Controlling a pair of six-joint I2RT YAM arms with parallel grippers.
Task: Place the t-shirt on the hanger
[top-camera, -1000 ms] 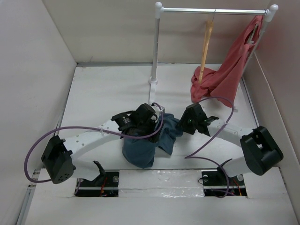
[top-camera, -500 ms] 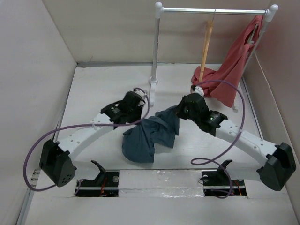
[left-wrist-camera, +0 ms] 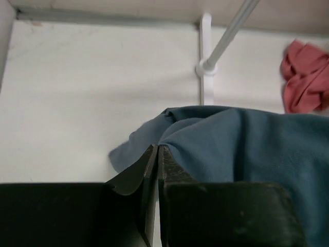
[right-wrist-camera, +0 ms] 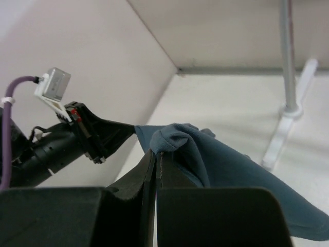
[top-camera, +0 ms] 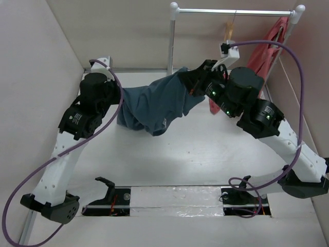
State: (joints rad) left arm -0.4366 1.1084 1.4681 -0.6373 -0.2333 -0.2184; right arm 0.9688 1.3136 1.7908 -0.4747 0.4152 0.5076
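The dark slate-blue t-shirt point(top-camera: 154, 105) hangs stretched in the air between my two grippers, sagging in the middle above the table. My left gripper point(top-camera: 119, 98) is shut on its left edge; in the left wrist view the fingertips point(left-wrist-camera: 157, 150) pinch a fold of the t-shirt point(left-wrist-camera: 241, 146). My right gripper point(top-camera: 190, 80) is shut on the right edge, a bunched fold of the t-shirt point(right-wrist-camera: 221, 159) sitting at its tips point(right-wrist-camera: 157, 153). The tan wooden hanger point(top-camera: 227, 32) hangs from the rail behind my right arm, mostly hidden by it.
A white rail point(top-camera: 231, 11) on a pole point(top-camera: 170, 51) stands at the back, its foot point(left-wrist-camera: 205, 67) on the table. A coral-red garment point(top-camera: 270, 43) hangs at the rail's right end and trails down point(left-wrist-camera: 306, 77). Walls close in on the left, back and right.
Both arms have risen and swung toward the back, drawing apart. The t-shirt, a crumpled heap near the front before, is lifted off the table and spread between them.
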